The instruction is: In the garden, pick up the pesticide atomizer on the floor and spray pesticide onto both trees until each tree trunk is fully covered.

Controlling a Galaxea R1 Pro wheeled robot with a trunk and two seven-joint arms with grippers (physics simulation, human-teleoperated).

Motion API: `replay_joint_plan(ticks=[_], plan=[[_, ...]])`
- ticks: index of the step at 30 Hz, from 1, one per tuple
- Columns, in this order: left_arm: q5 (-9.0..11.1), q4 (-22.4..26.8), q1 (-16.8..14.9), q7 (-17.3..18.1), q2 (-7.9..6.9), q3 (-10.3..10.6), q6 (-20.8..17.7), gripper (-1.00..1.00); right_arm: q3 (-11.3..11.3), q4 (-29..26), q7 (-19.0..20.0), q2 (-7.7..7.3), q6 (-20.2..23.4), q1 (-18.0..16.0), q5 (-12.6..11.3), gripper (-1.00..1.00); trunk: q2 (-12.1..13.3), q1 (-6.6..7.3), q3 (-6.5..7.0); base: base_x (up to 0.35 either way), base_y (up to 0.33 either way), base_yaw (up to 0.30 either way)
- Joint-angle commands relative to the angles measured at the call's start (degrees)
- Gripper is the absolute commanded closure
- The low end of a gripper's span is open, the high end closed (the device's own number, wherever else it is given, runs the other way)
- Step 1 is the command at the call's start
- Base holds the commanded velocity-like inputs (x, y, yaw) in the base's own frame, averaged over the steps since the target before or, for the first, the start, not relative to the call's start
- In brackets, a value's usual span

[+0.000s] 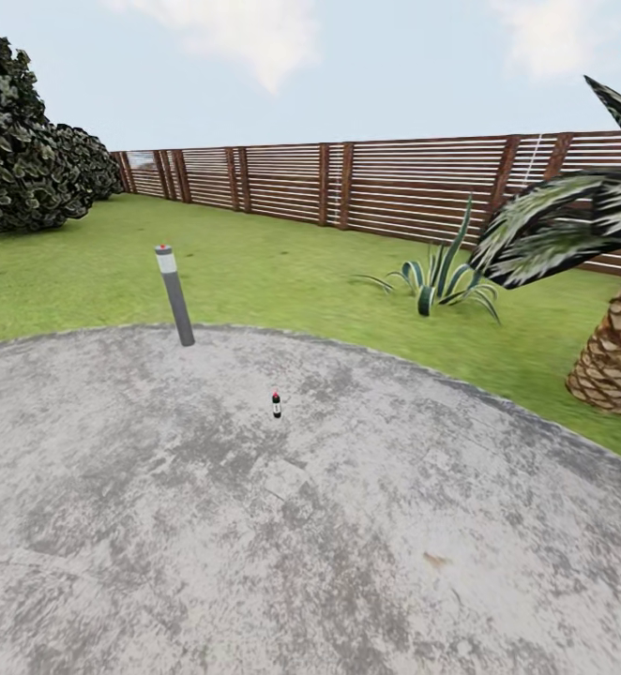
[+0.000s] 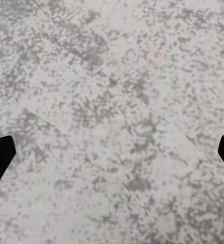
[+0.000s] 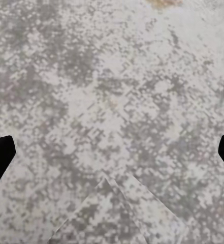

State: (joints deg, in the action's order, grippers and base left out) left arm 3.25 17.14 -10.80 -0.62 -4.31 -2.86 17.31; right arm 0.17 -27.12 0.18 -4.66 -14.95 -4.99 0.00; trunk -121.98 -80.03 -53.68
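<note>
Both the left gripper (image 2: 112, 152) and the right gripper (image 3: 112, 152) point downward, their dark fingertips spread wide apart at three and nine o'clock.

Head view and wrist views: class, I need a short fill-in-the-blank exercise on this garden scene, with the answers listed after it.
1. The pesticide atomizer stands upright on the grey ____ floor.
2. Its top is coloured ____.
3. Behind the lawn runs a brown slatted wooden ____.
4. The left gripper and right gripper both have their fingers spread ____ over bare paving.

Answers: concrete; red; fence; open
</note>
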Motion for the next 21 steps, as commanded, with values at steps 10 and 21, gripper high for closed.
replay_joint_plan(ticks=[10,21], plan=[[0.0,0.0,0.0,0.0,0.0,0.04,0.0,-1.0,0.0,0.05,0.0,0.0,-0.01,-0.02,0.0,-1.0,0.0,0.0,0.0,0.287,0.199,0.0],[0.0,0.0,-0.01,0.0,0.0,0.04,0.0,-1.0,0.0,0.05,0.0,0.0,-0.03,-0.02,0.0,-1.0,0.0,0.0,0.0,0.287,0.2,0.0]])
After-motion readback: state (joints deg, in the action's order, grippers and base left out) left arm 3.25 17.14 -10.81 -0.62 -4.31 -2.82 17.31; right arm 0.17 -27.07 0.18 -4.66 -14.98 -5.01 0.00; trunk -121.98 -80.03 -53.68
